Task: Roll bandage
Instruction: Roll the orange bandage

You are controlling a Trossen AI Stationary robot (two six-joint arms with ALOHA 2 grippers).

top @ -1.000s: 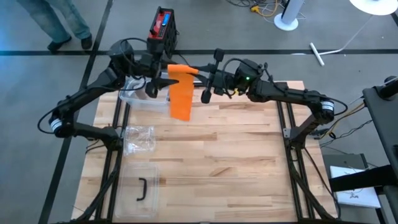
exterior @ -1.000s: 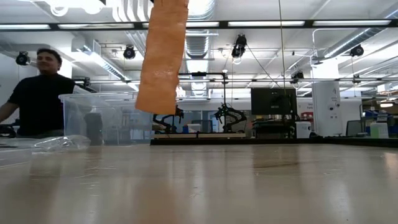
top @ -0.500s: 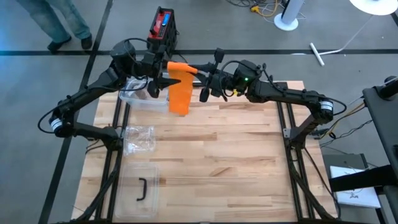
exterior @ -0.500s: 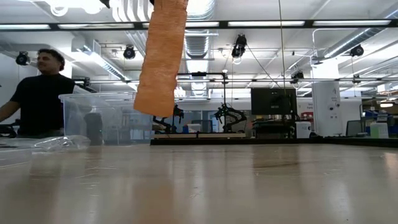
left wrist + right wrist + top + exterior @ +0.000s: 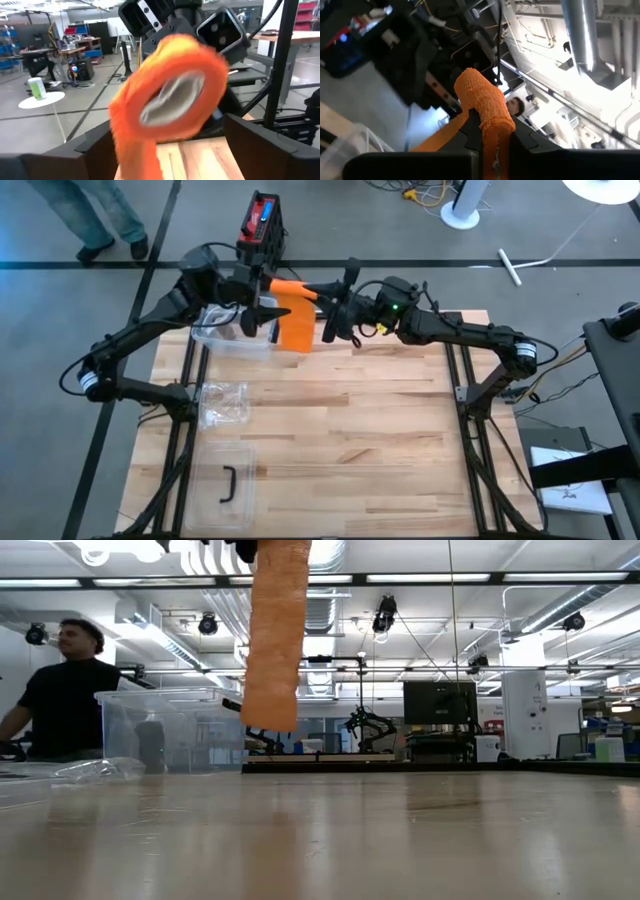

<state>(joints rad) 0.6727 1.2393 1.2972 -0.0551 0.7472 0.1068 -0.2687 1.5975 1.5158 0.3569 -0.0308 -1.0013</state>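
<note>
An orange bandage is partly wound into a roll (image 5: 288,288) held high over the table's far edge. Its loose tail (image 5: 275,640) hangs straight down, and the tail's lower end (image 5: 268,720) is clear of the tabletop. My right gripper (image 5: 492,127) comes in from the right and is shut on the roll. My left gripper (image 5: 167,127) faces it from the left, open. Its two fingers (image 5: 95,147) stand on either side of the roll's hollow end (image 5: 172,97); whether they touch it I cannot tell. My right gripper pinches the end of the roll (image 5: 495,120) nearest it between its two fingers, coming in about level from the table's right. The roll sticks out past the fingertips along the fingers' line. It is lifted clear, and the tail hangs slack below it.
A clear plastic box (image 5: 230,335) stands at the far left of the table, under my left gripper. Nearer lie a crumpled plastic bag (image 5: 222,402) and a clear lid with a black handle (image 5: 228,485). A person (image 5: 60,690) stands beyond the table.
My right gripper has rolled about its own line with the roll, staying in place. The hanging tail has swung a little toward the table's right and, seen from above, reaches less far over the table than before.
</note>
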